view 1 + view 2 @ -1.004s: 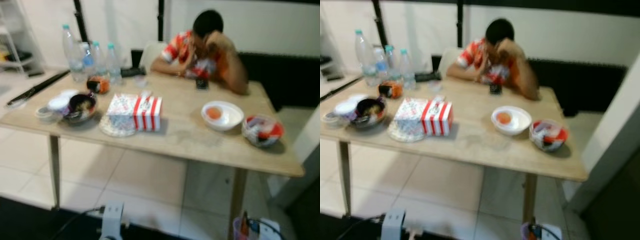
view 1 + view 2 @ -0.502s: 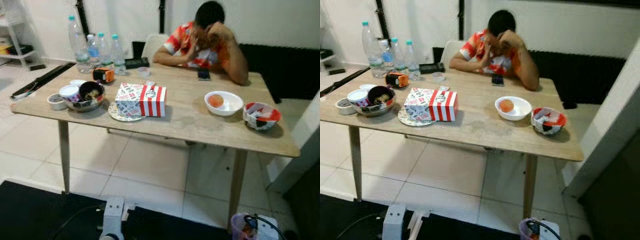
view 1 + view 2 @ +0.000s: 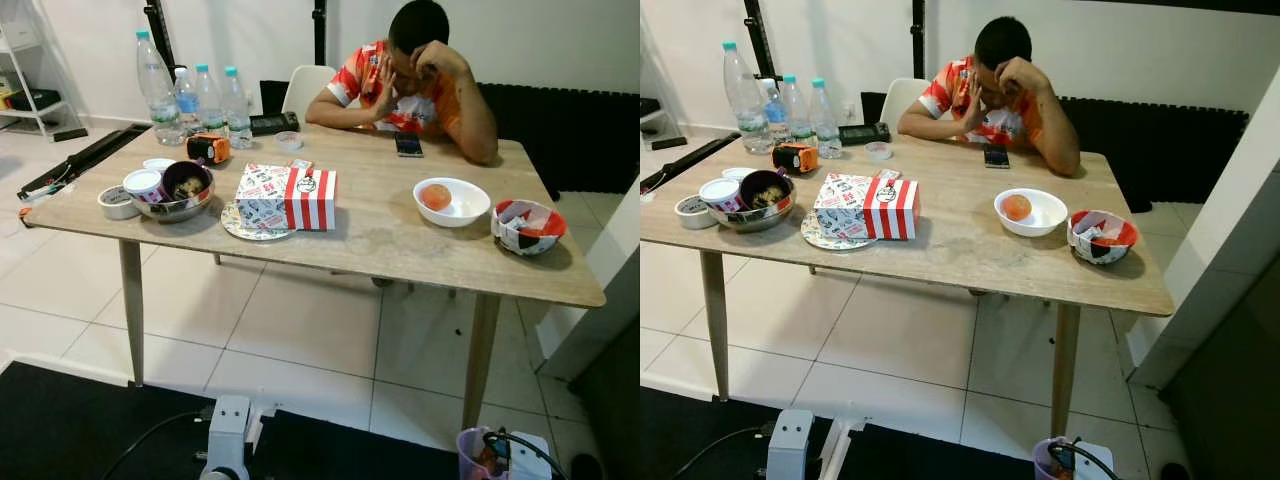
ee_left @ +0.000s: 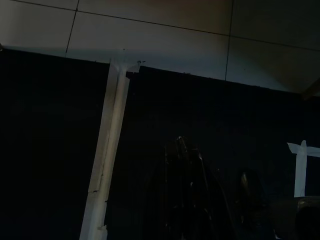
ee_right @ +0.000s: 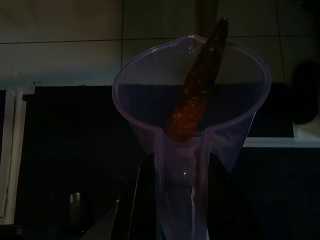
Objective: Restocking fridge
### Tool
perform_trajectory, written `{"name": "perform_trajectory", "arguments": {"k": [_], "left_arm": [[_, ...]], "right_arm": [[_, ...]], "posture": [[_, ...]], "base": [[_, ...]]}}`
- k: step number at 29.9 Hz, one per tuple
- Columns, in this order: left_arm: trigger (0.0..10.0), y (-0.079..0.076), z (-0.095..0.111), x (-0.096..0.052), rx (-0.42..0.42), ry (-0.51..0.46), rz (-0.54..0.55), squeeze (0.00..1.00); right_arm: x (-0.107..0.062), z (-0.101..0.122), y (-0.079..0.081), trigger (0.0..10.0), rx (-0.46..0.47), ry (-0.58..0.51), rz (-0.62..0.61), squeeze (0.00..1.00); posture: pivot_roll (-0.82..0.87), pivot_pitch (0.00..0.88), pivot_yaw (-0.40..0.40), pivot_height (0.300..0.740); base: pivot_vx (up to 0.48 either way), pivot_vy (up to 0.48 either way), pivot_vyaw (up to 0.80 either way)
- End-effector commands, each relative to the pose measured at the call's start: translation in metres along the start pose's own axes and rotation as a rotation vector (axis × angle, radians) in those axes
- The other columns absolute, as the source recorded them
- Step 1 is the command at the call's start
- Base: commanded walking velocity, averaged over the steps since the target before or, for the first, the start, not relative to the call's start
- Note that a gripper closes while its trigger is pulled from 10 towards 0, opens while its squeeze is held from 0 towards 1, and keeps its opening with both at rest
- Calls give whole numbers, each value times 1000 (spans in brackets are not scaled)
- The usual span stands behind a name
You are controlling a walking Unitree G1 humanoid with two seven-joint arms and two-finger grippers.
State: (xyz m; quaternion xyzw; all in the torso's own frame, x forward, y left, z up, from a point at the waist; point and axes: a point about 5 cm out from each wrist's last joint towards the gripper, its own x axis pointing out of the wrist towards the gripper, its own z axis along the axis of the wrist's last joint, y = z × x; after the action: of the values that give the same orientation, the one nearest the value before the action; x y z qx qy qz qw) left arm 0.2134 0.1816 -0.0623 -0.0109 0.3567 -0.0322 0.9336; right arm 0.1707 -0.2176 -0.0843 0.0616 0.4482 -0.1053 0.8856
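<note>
Carry step, by my read: right claw (image 5: 175, 200) clenched on the handle of a clear purple jug (image 5: 192, 100) with a carrot (image 5: 197, 90) standing in it, low over the black mat (image 5: 60, 150). Left claw (image 4: 187, 200) hangs idle; I cannot tell its state. No fridge seen; I must turn to find it. On the surface (image 3: 950, 250), the red-striped box (image 3: 868, 208) has print too small to read.
</note>
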Motion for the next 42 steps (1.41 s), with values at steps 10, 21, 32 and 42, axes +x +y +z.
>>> {"name": "perform_trajectory", "arguments": {"k": [10,21,32,42], "left_arm": [[10000,5,-1,-1,31,20,3,0],[10000,4,-1,-1,61,14,-7,0],[10000,4,3,0,83,-5,0,0],[10000,4,5,1,82,-9,1,0]], "right_arm": [[0,3,0,10000,10,-12,-3,0],[1,6,-2,10000,29,-20,-5,0],[1,7,-2,10000,29,-19,-4,0],[0,3,-1,10000,29,-9,-3,0]], "posture": [[21,0,-13,740],[18,0,-12,740],[17,0,-10,740],[14,0,-9,740]], "base": [[0,0,0],[0,0,-727],[0,0,-800],[0,0,-800]]}}
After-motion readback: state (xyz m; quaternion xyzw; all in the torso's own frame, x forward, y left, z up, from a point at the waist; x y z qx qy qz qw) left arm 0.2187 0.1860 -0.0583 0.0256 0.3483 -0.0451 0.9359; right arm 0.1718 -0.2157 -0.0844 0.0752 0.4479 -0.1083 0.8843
